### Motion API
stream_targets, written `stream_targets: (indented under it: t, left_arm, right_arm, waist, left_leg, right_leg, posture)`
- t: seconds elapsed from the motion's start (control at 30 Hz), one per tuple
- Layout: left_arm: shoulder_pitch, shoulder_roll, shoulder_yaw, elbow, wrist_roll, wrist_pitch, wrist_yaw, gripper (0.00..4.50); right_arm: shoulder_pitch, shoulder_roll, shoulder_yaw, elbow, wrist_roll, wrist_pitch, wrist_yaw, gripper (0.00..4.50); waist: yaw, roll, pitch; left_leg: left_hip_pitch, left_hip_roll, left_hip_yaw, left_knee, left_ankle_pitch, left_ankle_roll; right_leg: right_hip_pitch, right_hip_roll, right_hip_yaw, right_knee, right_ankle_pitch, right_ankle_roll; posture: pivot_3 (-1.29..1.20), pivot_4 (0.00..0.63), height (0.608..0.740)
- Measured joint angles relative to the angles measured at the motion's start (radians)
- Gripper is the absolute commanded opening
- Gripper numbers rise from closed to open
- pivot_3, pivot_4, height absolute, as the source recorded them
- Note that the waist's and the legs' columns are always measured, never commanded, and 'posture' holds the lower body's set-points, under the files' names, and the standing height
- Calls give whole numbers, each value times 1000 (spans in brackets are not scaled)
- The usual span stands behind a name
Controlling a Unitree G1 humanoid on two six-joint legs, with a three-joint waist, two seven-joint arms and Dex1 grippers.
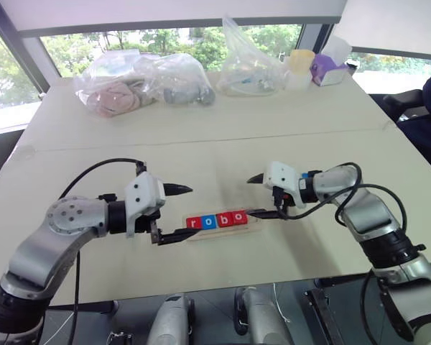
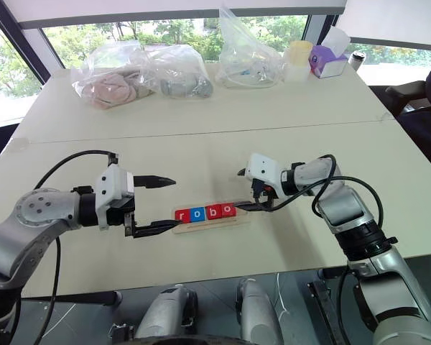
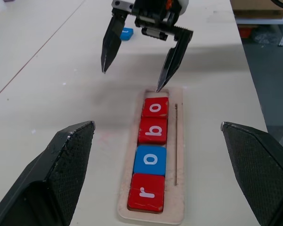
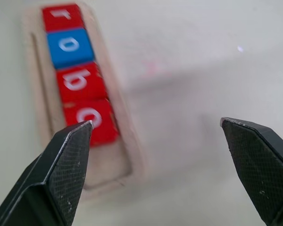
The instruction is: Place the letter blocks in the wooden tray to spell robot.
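The wooden tray (image 1: 253, 225) lies on the table between my two grippers. Four letter blocks sit in it in a row, reading r (image 1: 193, 223), o (image 1: 207, 221), b (image 1: 223, 219), o (image 1: 238, 217): red, blue, red, red. The slot at the tray's right end (image 4: 106, 165) is bare wood. A blue block (image 3: 126, 34) lies on the table beyond the right gripper; its letter is hidden. My left gripper (image 1: 187, 211) stands open at the tray's left end, holding nothing. My right gripper (image 1: 251, 196) is open and empty, its lower fingertip (image 3: 159, 87) at the tray's right end.
Clear plastic bags (image 1: 140, 83) (image 1: 250, 63) lie along the table's far side, with a yellow cup (image 1: 299, 62) and a purple tissue box (image 1: 329, 70) at the far right. A seam (image 1: 201, 140) crosses the table. The front edge (image 1: 223, 287) is close below the tray.
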Motion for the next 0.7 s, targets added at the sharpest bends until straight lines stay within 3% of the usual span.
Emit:
stream_targets:
  t: [0.27,0.7]
  left_arm:
    - [-1,0,0,0,0,0,0,4500]
    - [-2,0,0,0,0,1,2,4500]
  right_arm:
    - [0,3,16,102,-57,-98,-13,4452]
    - [7,29,22,73,-59,-87,6,4452]
  waist:
    - [0,0,0]
    - [0,0,0]
  left_leg:
    - [0,0,0,0,0,0]
    - [0,0,0,0,0,0]
  right_leg:
    - [0,0,0,0,0,0]
    - [0,0,0,0,0,0]
  posture:
    - [0,150,740]
    - [0,150,740]
